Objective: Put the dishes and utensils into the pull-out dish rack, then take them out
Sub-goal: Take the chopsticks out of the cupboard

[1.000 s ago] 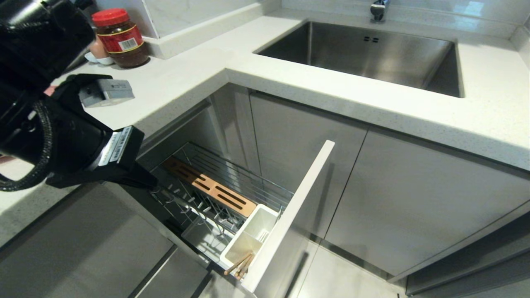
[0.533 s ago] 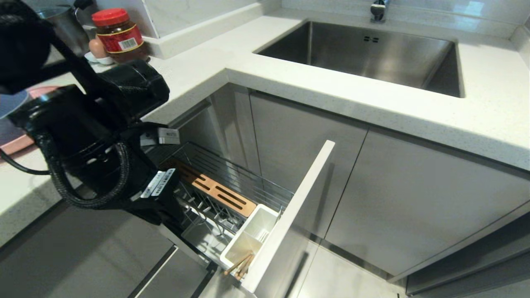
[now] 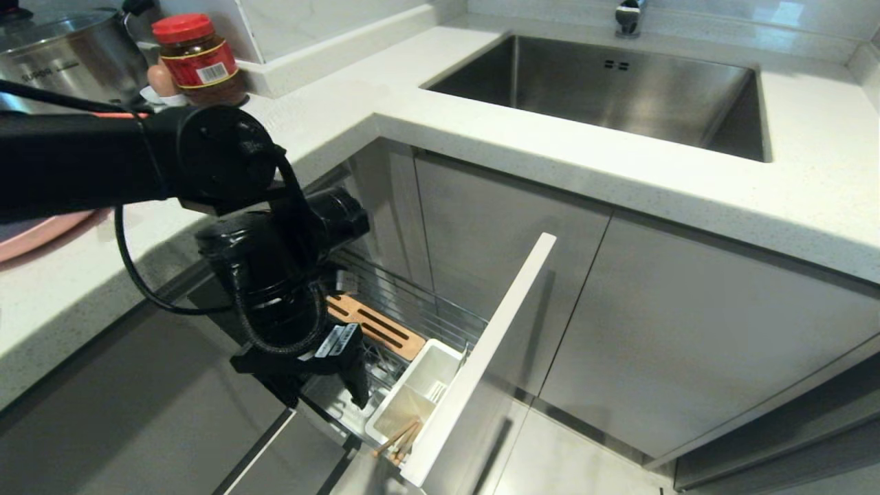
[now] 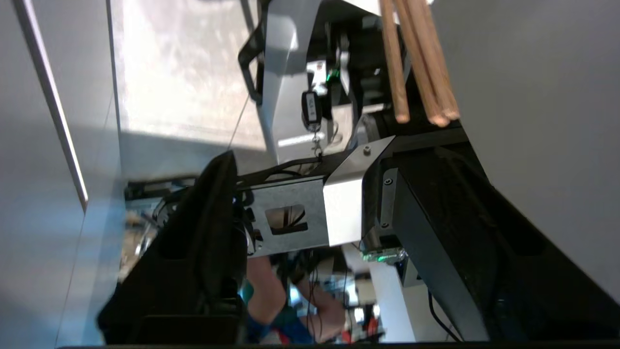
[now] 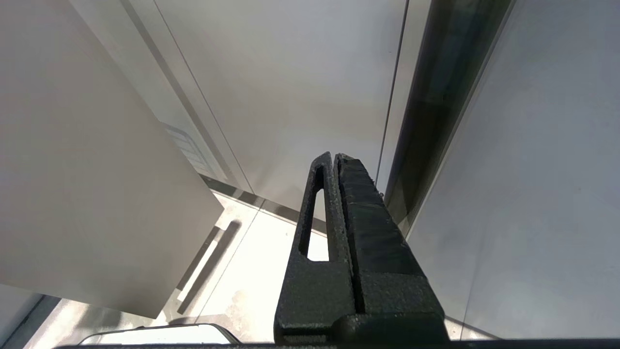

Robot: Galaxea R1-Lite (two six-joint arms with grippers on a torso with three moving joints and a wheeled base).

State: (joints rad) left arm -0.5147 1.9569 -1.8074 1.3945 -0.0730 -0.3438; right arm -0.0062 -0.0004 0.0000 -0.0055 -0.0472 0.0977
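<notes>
White speckled counter with a steel sink set into it. At its left end: a steel pot, a red-lidded jar, and a pink plate at the frame edge. Below, the pulled-out rack carries a slotted wooden board and a white cup holding chopsticks.

Chopsticks in rack's front cup, seemingly.
</notes>
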